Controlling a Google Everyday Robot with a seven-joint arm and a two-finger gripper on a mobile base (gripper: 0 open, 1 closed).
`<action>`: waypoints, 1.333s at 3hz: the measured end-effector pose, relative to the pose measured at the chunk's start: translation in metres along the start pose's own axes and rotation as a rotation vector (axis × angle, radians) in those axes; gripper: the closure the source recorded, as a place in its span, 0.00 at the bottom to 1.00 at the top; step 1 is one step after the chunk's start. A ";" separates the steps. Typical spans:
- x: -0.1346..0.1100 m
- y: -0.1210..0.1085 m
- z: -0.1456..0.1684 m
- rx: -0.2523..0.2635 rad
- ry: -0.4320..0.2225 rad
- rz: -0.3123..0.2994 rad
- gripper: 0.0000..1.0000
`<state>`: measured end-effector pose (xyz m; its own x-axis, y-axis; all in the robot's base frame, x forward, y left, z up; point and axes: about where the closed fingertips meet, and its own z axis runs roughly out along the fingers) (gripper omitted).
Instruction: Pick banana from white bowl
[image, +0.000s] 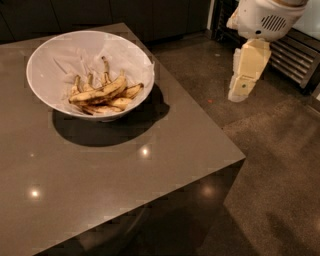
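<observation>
The big dark desk (150, 190) holds just one thing. That is the white bowl (40, 85). It sits on the far part of the desk, well apart from the jaws and off to their left in the camera view. It is also lower than they are.

Inside the bowl is crumpled white paper (75, 57). The bananas (112, 102) lie on the paper, on the side of the bowl nearest the jaws. They are spotty and brown, so I think they are soft.

The gripper (240, 93) hangs in the air over the floor (270, 165), past the edge of the desk. It points down. I cannot tell if the jaws are apart or together. They hold nothing.

The job is only at the reaching part, I think. To do it well, the jaws should first go up and across, high over the rim of the bowl, so they do not bump it. They need to be wide apart as they go down.

The top banana (100, 91) looks like the best one to take. It lies long and flat on the pile. The jaws should come down across its fat middle, not along it. They should close gently, so it does not squash, and miss the paper. Then they should lift straight up.
</observation>
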<state>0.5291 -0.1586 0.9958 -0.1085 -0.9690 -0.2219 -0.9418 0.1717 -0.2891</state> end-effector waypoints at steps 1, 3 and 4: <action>-0.026 -0.020 0.001 0.031 -0.029 -0.078 0.00; -0.067 -0.043 0.002 0.062 -0.046 -0.201 0.00; -0.106 -0.050 0.019 0.042 -0.079 -0.303 0.00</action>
<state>0.5942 -0.0611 1.0159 0.2019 -0.9607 -0.1905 -0.9133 -0.1144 -0.3909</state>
